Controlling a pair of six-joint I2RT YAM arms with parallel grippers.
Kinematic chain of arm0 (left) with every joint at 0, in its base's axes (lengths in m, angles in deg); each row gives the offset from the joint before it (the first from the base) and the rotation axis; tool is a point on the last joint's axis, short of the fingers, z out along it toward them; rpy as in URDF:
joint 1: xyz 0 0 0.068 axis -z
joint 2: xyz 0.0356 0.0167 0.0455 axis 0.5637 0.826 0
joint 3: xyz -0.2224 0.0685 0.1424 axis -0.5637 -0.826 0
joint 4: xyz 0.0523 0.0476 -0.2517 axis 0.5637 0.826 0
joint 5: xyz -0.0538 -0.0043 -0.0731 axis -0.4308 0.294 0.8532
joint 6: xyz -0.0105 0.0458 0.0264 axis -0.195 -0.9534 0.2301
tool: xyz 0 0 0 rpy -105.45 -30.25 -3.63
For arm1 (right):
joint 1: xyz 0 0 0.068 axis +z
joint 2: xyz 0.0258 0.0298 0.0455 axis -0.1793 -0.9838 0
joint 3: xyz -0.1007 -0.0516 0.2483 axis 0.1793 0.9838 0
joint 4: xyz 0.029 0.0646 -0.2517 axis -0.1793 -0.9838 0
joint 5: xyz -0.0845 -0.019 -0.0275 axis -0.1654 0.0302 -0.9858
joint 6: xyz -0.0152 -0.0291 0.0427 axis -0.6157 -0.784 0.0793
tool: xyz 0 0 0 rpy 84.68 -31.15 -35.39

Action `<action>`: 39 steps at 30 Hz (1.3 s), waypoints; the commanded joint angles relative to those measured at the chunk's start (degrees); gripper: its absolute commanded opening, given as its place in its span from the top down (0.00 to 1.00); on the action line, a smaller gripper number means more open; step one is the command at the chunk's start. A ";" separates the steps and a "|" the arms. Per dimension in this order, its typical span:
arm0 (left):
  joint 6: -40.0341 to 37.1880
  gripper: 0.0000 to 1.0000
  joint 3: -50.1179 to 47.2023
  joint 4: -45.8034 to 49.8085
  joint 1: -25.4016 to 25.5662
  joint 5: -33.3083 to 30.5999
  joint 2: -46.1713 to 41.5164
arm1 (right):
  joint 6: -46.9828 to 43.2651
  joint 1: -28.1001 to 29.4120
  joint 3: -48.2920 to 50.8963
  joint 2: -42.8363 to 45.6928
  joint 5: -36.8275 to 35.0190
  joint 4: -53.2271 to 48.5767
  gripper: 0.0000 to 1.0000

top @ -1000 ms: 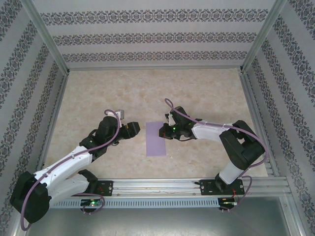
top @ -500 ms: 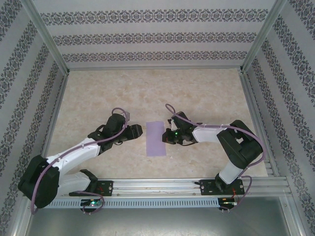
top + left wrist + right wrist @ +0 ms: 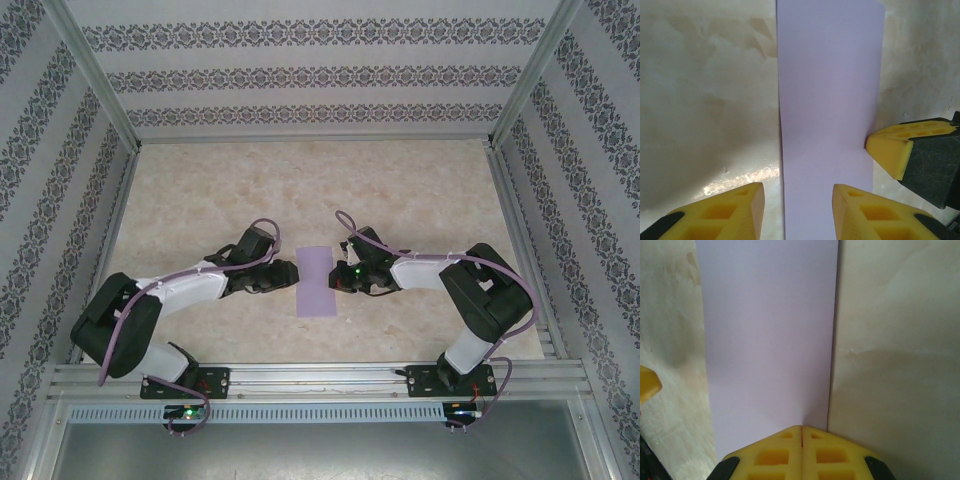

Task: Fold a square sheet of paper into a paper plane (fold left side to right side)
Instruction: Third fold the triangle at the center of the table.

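Note:
The square sheet of paper (image 3: 316,282) lies flat on the table as a tall lavender rectangle, its long edges running away from the arms. My left gripper (image 3: 290,274) is low at its left edge, open. In the left wrist view its fingertips (image 3: 797,192) straddle the paper's (image 3: 830,100) left edge, one finger over the bare table and one over the sheet. My right gripper (image 3: 338,278) is shut, and its joined tip (image 3: 801,429) rests on the paper (image 3: 770,340) close to the right edge. Its yellow finger (image 3: 890,150) touches that edge in the left wrist view.
The marbled tabletop (image 3: 200,200) is ringed by patterned walls (image 3: 320,75) with metal posts. An aluminium rail (image 3: 330,378) carrying both arm bases runs along the near edge. Open table lies behind the paper and out to both sides.
My left arm has swung right and down to the paper's left edge, its jaws narrowing. The right gripper slid a little nearer along the right edge and stayed shut. The paper has not moved.

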 commanded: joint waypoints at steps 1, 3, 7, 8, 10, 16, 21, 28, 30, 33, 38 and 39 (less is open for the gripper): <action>1.06 0.60 1.67 1.47 0.95 2.10 1.96 | -1.01 0.60 1.14 -1.86 -2.38 -1.42 1.00; 1.31 0.61 1.92 0.81 1.26 2.83 3.10 | -1.05 0.58 1.14 -1.75 -2.40 -1.42 1.00; 1.76 0.61 2.30 -0.18 1.67 3.70 4.79 | -1.13 0.60 1.23 -1.77 -2.29 -1.38 1.00; 1.85 0.61 2.35 -0.49 1.73 3.86 5.14 | -1.10 0.56 1.23 -1.77 -2.29 -1.42 1.00; 1.94 0.61 2.52 -0.91 1.85 4.36 5.77 | -1.10 0.60 1.23 -1.77 -2.29 -1.42 1.00; 2.21 0.61 2.61 -2.30 2.09 5.02 7.37 | -1.19 0.56 1.23 -1.84 -2.29 -1.33 1.00; 2.95 0.64 2.33 -4.20 2.27 6.07 8.10 | -1.26 0.61 1.23 -2.06 -2.18 -1.33 1.00; 3.17 0.68 2.31 -4.69 2.22 6.21 8.17 | -1.23 0.59 1.14 -2.38 -2.20 -1.16 1.00; 3.19 0.68 2.27 -4.64 2.27 6.12 8.18 | -1.26 0.55 1.12 -2.39 -2.20 -1.16 1.00; 3.17 0.68 2.17 -4.56 2.27 5.69 8.32 | -1.20 0.57 1.05 -2.31 -2.05 -1.07 1.00; 3.95 0.69 1.59 -5.46 2.27 4.99 7.22 | -1.34 0.58 1.23 -2.01 -2.03 -1.05 1.00; 4.18 0.69 1.45 -5.68 2.27 4.65 6.82 | -1.37 0.55 1.23 -1.95 -2.11 -1.03 1.00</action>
